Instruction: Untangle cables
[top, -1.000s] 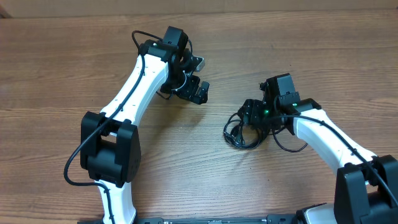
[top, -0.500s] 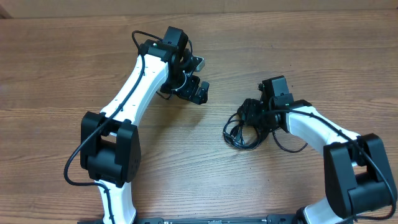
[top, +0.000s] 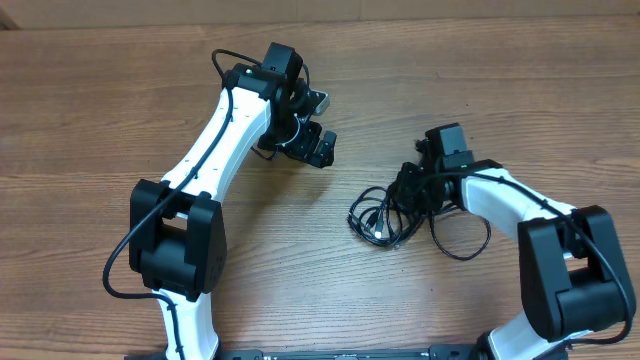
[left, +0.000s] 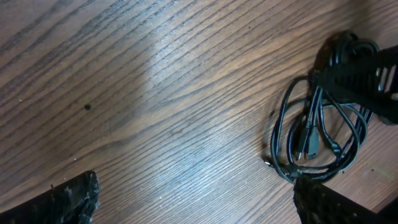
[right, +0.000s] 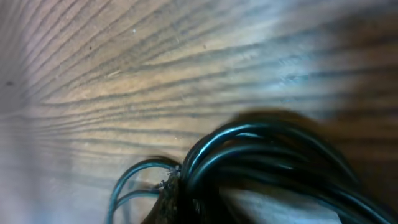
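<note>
Since a second ago, our right gripper (top: 412, 188) has clamped shut on the upper end of the cables (top: 383, 217). The bundle has slid a little leftward in the overhead view, and one loop now spreads wider at its right side. We see the cables lying as loose black loops on the wooden counter (top: 100, 120), right of center, with a silver-tipped plug (left: 306, 148) among them. Our left gripper (top: 320, 122) hovers well apart from them, jaws spread wide, holding nothing.
</note>
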